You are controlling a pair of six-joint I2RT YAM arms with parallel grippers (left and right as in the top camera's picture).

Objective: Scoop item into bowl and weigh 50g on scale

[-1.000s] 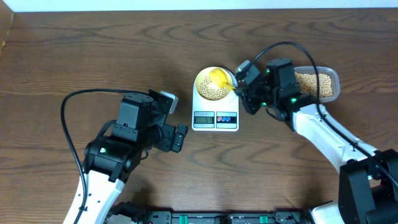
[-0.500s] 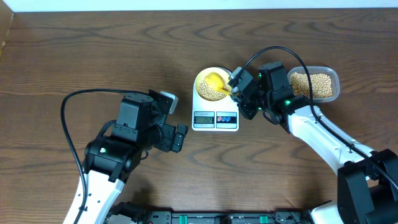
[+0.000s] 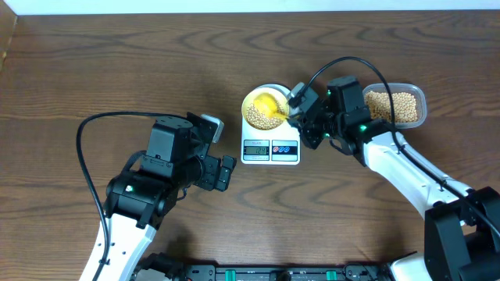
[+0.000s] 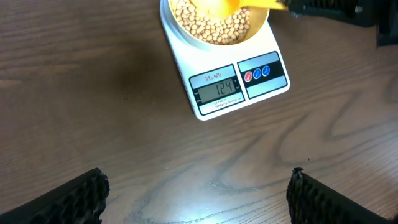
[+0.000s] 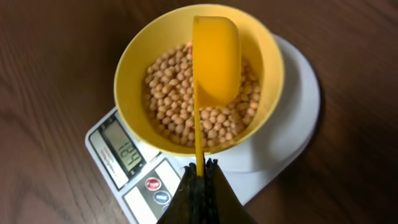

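Note:
The pale-yellow bowl (image 3: 264,109) stands on the white scale (image 3: 270,145) and holds tan beans (image 5: 186,106). The scale display (image 4: 215,89) reads 124. My right gripper (image 5: 200,168) is shut on the handle of a yellow scoop (image 5: 215,59), whose cup is turned over above the beans in the bowl. In the overhead view the right gripper (image 3: 301,109) is at the bowl's right rim. My left gripper (image 3: 225,172) is open and empty, high over the table to the left of the scale; its fingers frame bare wood (image 4: 198,199).
A clear plastic container (image 3: 395,105) with more beans sits at the back right, behind the right arm. The left arm's cable (image 3: 94,129) loops over the table at the left.
My right gripper has moved left and a little toward me with the scoop, bringing its cup further over the bowl. The left arm has not moved.

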